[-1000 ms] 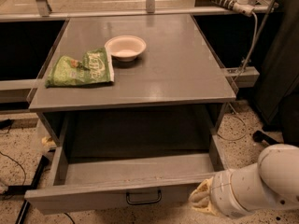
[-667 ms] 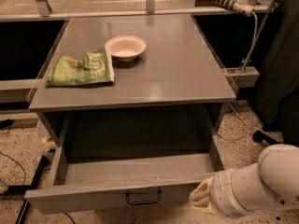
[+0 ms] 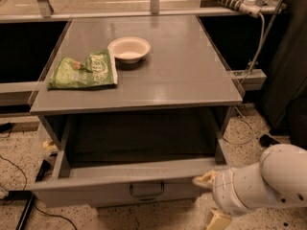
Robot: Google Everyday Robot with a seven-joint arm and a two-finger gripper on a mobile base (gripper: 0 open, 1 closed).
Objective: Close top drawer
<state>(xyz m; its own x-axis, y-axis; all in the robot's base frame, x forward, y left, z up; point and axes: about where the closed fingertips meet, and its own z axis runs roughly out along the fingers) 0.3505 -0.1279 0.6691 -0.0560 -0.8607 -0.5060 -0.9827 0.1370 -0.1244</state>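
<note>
The top drawer [image 3: 120, 174] of the grey cabinet is pulled well out and its inside looks empty. Its flat grey front [image 3: 105, 191] has a small dark loop handle [image 3: 146, 189] at the centre. My gripper [image 3: 207, 181], on a thick white arm [image 3: 261, 183] coming in from the lower right, is against the right end of the drawer front, near its top edge. The lower drawers are out of view.
On the cabinet's top [image 3: 182, 71] lie a green snack bag [image 3: 85, 71] and a white bowl [image 3: 129, 49]. A white cable [image 3: 254, 56] hangs at the right. Black cables [image 3: 24, 210] run over the speckled floor at the left. Dark openings flank the cabinet.
The drawer has slid a little way into the cabinet, and my gripper has moved forward with its front. The bag and the bowl have not moved.
</note>
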